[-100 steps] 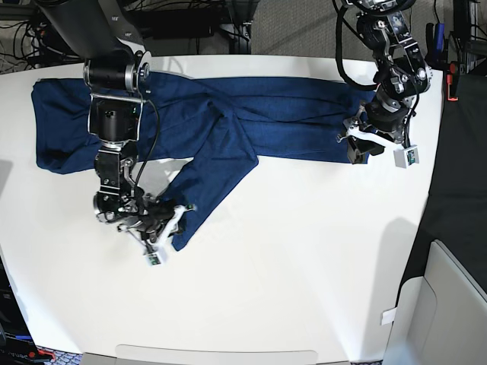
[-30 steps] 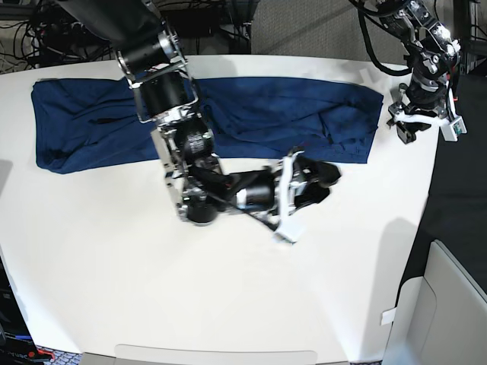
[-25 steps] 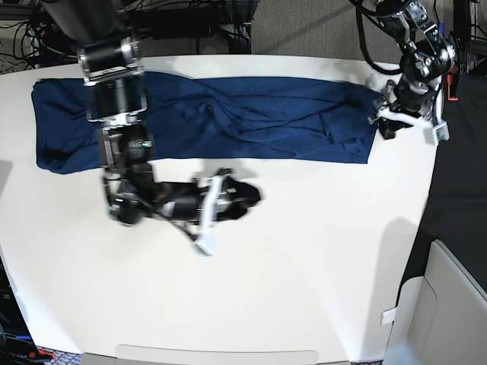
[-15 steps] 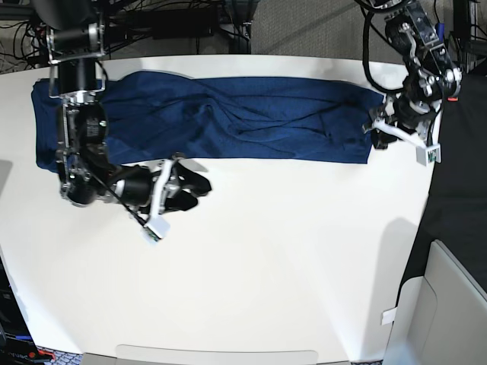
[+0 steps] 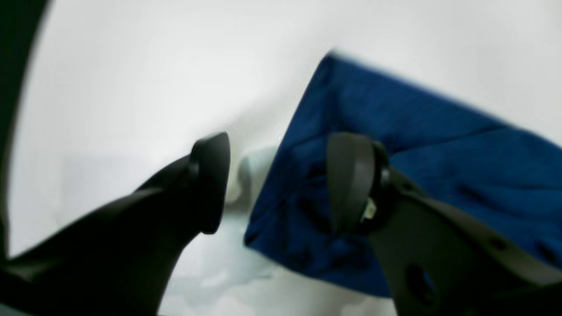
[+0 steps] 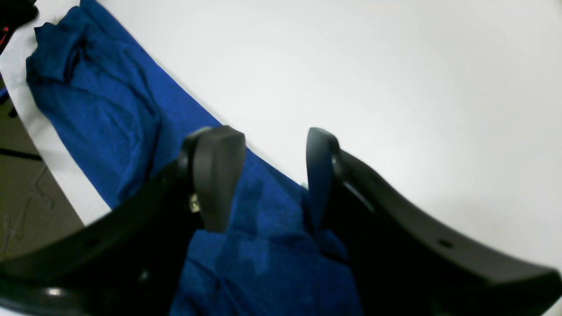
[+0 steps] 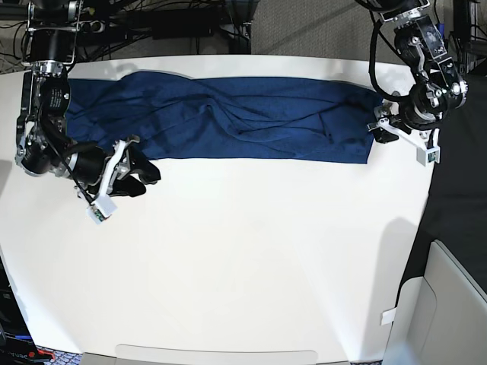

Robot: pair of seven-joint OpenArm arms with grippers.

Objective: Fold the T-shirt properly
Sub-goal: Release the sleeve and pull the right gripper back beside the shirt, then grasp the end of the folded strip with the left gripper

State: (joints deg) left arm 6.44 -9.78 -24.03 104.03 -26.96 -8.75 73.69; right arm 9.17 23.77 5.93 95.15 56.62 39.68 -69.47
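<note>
The T-shirt (image 7: 228,122), one dark navy-blue long-sleeved knit garment of plain soft fabric, laid out as a long flat band along the far side of the white counter (image 7: 259,266). Wrinkled through the middle, with a straight near edge running across the base view. Right end squared off short of the counter's right edge; left end reaching near the counter's left edge, partly behind an arm. Far edge close to the counter's back rim. Seen also in the left wrist view (image 5: 417,175) as a blurred corner, and in the right wrist view (image 6: 109,114) as a strip beside a counter rim.

Wide bare counter in front of the band, from its near edge to the front rim, free for moving.

Two tools, one per arm. Left tool (image 7: 383,128) at the garment's right end: fingers spread wide, one black finger (image 5: 210,180) over bare counter, the other over the cloth corner, the edge between them, nothing pinched. Right tool (image 7: 135,166) by the near edge toward the left end: fingers (image 6: 217,171) parted around a gap, hovering over the cloth's near edge, gripping nothing visible.

One cloth, two arms, one counter.
</note>
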